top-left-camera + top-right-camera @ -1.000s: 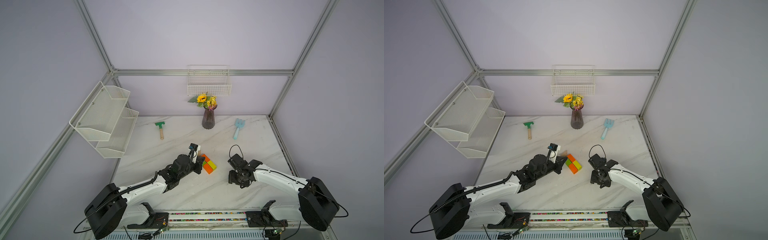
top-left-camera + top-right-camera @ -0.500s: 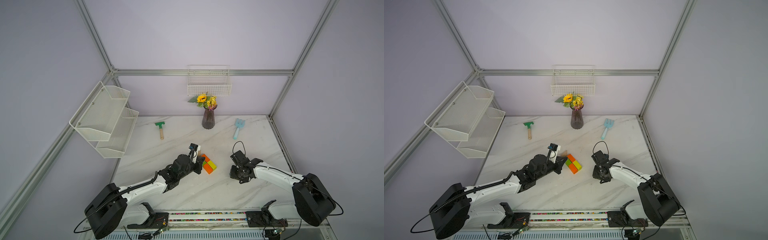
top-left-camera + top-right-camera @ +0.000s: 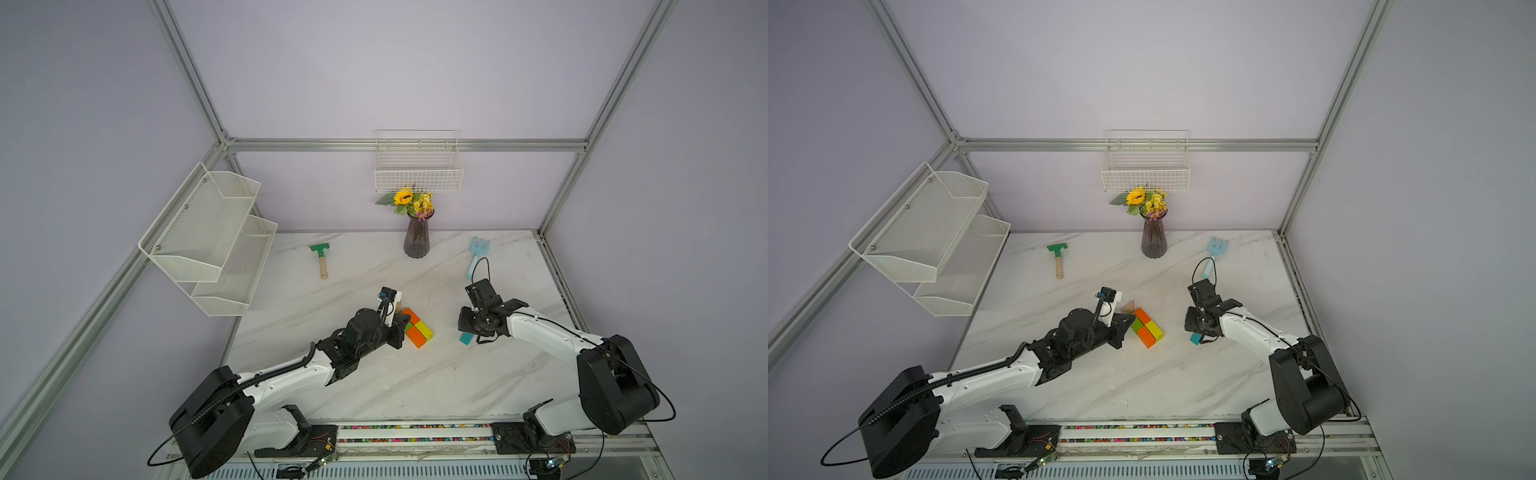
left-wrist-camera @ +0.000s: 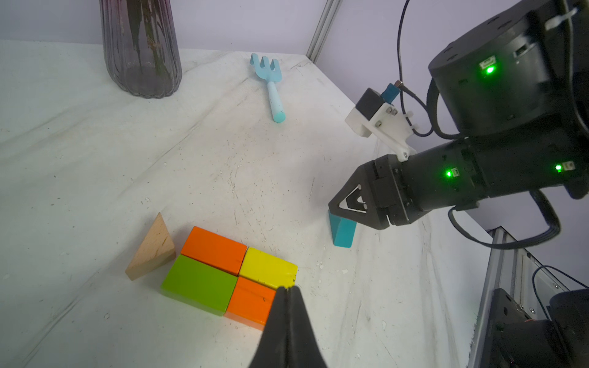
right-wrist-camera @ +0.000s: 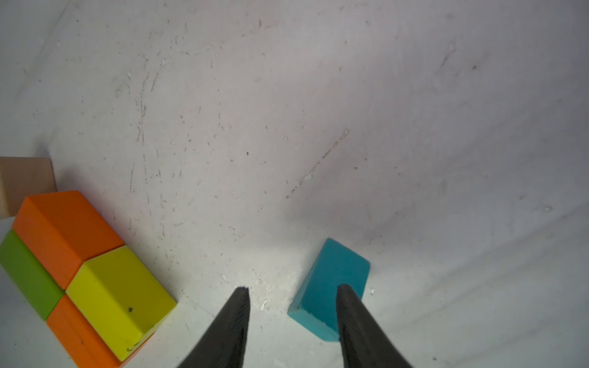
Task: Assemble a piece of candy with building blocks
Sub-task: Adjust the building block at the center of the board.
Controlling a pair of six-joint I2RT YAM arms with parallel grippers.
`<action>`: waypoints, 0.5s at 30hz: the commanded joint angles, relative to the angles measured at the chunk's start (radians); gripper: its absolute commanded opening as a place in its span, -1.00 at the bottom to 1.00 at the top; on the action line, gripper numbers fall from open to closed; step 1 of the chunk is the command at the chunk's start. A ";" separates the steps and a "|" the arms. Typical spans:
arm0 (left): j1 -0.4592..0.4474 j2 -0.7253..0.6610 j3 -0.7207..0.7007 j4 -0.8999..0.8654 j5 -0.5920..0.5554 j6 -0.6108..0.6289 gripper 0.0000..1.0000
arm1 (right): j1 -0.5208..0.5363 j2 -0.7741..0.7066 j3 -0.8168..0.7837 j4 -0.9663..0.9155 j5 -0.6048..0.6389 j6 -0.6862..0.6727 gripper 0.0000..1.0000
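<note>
Two orange blocks (image 4: pixel 213 248) (image 4: pixel 250 299), a green block (image 4: pixel 199 282) and a yellow block (image 4: pixel 267 266) lie together as a rectangle on the marble table (image 3: pixel 374 374). A tan triangle (image 4: pixel 153 251) lies against the rectangle's far end. My left gripper (image 4: pixel 288 288) is shut and empty, its tips over the edge where yellow and orange meet. The teal triangle (image 5: pixel 334 270) (image 3: pixel 466 338) rests on the table apart from the rectangle. My right gripper (image 5: pixel 293 288) is open just above it; one finger (image 5: pixel 350 312) overlaps the block and the other stands clear of it.
A dark vase of flowers (image 3: pixel 417 243) stands at the back middle. A green-headed toy rake (image 3: pixel 320 254) lies back left and a light blue toy fork (image 3: pixel 478 252) back right. A white mesh shelf (image 3: pixel 208 237) hangs on the left wall, a wire basket (image 3: pixel 417 174) on the back wall.
My right gripper has shifted a little toward the back and its jaws have narrowed; the teal triangle now shows at its tips. The left arm has stayed still.
</note>
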 commanded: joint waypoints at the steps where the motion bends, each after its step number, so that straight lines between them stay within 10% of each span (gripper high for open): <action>1: 0.004 0.008 0.033 0.010 0.013 -0.016 -1.00 | 0.001 -0.088 0.021 -0.086 0.073 0.012 -0.02; 15: 0.003 0.047 0.068 -0.001 0.069 -0.010 -1.00 | 0.005 -0.024 -0.044 -0.043 0.027 0.083 0.07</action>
